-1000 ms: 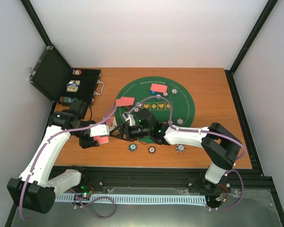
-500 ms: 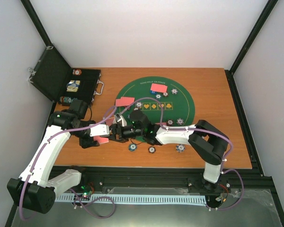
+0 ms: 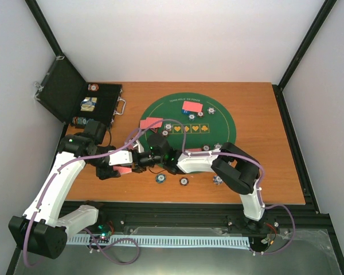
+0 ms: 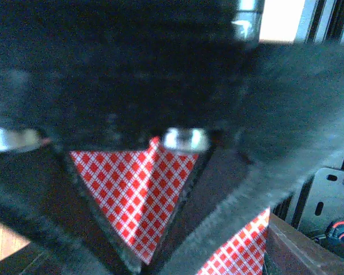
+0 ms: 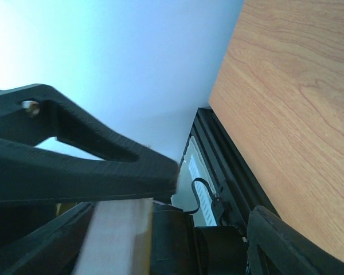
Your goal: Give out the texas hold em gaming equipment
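1. Green felt mat, table centre: we count 2 red-backed cards dealt at its far and left seats.
2. Left gripper, near-left of the mat: clamped on the card stack, raised as a supply.
3. Right gripper: fingers apart, just beside that stack, likely to draw 1 card.
4. Poker chips: we note 3 along the near edge.

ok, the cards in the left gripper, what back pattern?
Red-and-white check; the cards show best in the left wrist view.
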`<state>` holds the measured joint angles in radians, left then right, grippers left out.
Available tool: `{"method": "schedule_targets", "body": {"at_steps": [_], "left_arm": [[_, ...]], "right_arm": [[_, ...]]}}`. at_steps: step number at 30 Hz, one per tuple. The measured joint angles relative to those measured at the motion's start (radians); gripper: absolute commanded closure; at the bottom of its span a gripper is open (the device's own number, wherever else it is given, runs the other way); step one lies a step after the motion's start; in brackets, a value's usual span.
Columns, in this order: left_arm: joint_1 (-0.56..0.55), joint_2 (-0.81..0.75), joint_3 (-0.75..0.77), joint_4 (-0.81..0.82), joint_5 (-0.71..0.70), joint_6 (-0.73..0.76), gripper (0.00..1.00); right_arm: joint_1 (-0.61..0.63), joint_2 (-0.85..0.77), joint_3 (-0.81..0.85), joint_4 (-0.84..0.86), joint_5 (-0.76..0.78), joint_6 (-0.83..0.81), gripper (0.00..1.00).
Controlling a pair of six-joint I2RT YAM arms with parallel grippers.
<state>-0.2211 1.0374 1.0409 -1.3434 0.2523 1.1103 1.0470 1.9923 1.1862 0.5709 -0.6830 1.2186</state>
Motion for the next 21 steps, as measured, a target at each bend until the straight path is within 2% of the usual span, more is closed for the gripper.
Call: {"method": "schedule_targets", "body": {"at_steps": [5,12,21], "left_arm": [[0.000,0.000,0.001,-0.002,0.000,0.000,0.99],[-0.004,0.002,0.001,-0.006,0.022,0.001,0.99],[-0.004,0.002,0.001,-0.002,0.005,0.001,0.99]], "right_arm": [[0.000,0.022,-0.010,0.019,-0.004,0.012,0.34],[-0.015,-0.027,-0.114,0.101,-0.007,0.020,0.38],[-0.054,-0.111,-0.180,0.063,-0.014,-0.011,0.47]]}}
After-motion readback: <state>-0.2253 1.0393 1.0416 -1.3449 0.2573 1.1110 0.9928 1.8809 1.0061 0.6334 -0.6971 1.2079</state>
